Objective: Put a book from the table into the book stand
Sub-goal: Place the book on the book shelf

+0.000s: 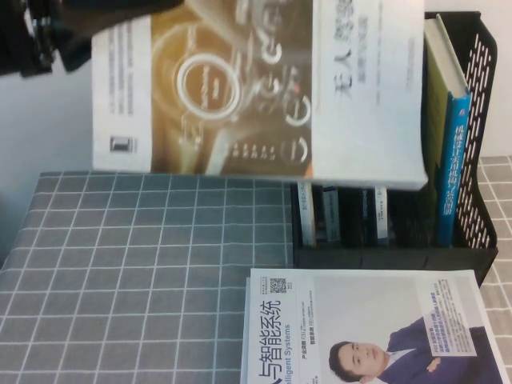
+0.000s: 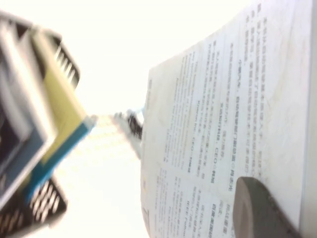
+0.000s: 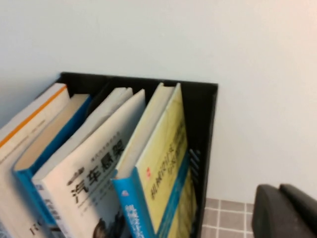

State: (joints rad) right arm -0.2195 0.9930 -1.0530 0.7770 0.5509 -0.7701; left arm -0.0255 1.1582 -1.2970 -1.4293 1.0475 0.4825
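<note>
White-covered and thin, the book point(image 1: 256, 88) hung in the air above the table point(image 1: 120, 264), lifted well clear of the grey gridded cloth. Its cover faced the high camera, with the circular machine graphic across the middle and the black Chinese title toward the side nearest the book stand point(image 1: 472, 144). That edge of the book overlapped the stand's upper part in the high view, in front of the slots.

The left gripper point(image 1: 40, 36) was at the book's far-left top corner, dark against the wall, clamped on that edge. In the left wrist view one grey finger pad point(image 2: 257, 208) lay pressed flat on the printed back cover, so the left gripper was closed on the book.

Inside the stand stood several books, among them a blue-spined book point(image 1: 452, 160) with a yellow-green cover leaning in the rightmost slot.

On the table in front of the stand lay a white book picturing a suited man point(image 1: 368, 328), flat, near the table's edge.

Only a dark part of the right gripper point(image 3: 285, 213) showed, in its own wrist view, raised beside the stand's tall end; its fingers were together.
</note>
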